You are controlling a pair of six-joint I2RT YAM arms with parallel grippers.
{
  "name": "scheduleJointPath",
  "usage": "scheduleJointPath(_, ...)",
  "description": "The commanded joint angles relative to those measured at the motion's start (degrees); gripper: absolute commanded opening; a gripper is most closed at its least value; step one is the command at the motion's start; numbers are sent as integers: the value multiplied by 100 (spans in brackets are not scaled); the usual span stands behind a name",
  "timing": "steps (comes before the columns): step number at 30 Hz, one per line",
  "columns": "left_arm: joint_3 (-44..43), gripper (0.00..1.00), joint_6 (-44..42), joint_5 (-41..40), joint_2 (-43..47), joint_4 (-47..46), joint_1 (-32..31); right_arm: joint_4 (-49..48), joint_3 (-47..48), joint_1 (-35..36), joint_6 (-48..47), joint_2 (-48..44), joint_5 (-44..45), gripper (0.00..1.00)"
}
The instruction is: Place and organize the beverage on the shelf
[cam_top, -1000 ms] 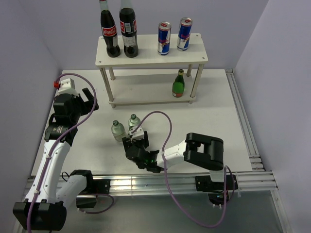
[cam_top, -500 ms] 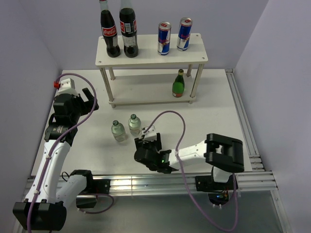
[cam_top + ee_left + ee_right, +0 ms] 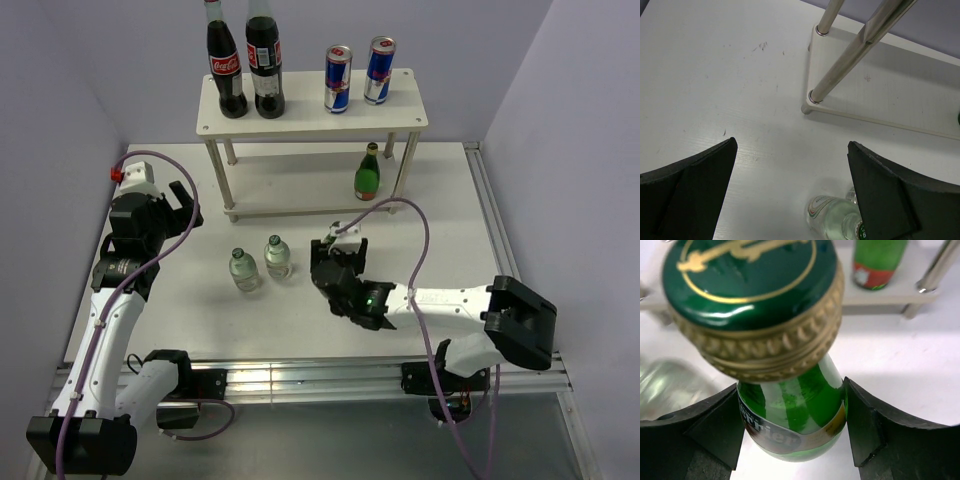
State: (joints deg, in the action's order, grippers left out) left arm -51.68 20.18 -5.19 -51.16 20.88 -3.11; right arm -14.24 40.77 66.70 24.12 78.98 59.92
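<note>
My right gripper (image 3: pixel 338 262) is shut on a small green glass bottle (image 3: pixel 800 410) with a gold-rimmed green cap, holding it by its body; the gripper hides it in the top view. The cream shelf (image 3: pixel 310 105) stands at the back. Two blue-and-silver cans (image 3: pixel 338 78) (image 3: pixel 379 70) stand on its top board. Another green bottle (image 3: pixel 368 175) stands on the lower board at the right and shows ahead in the right wrist view (image 3: pixel 877 260). Two clear bottles (image 3: pixel 243 270) (image 3: pixel 277 257) stand on the table left of my right gripper. My left gripper (image 3: pixel 180 205) is open and empty.
Two tall cola bottles (image 3: pixel 226 65) (image 3: pixel 264 60) stand on the left of the shelf's top board. The left wrist view shows the shelf's left legs (image 3: pixel 840 65), the lower board (image 3: pixel 880 95) and one clear bottle (image 3: pixel 832 217). Side walls enclose the table.
My right arm has swung right and away from the two clear bottles, toward the shelf, with the green bottle in its grip. The left arm has not moved.
</note>
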Motion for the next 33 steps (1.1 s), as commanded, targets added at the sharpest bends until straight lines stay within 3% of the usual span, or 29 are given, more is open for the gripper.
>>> scheduleJointPath(1, -70, 99, -111, 71, 106, -111, 30, -1186, 431, -613, -864, -59, -127, 0)
scheduleJointPath(7, -62, 99, -111, 97, 106, -111, 30, -1432, 1335, -1666, -1111, 907, -936, 0)
scheduleJointPath(20, -79, 99, -120, 159, 36, -120, 30, -1318, 3111, -2653, -1419, 2498, -1518, 0)
scheduleJointPath(33, -88, 99, -120, 168, 62, -120, 30, -1230, 3499, -3286, -1252, 3115, -1782, 0)
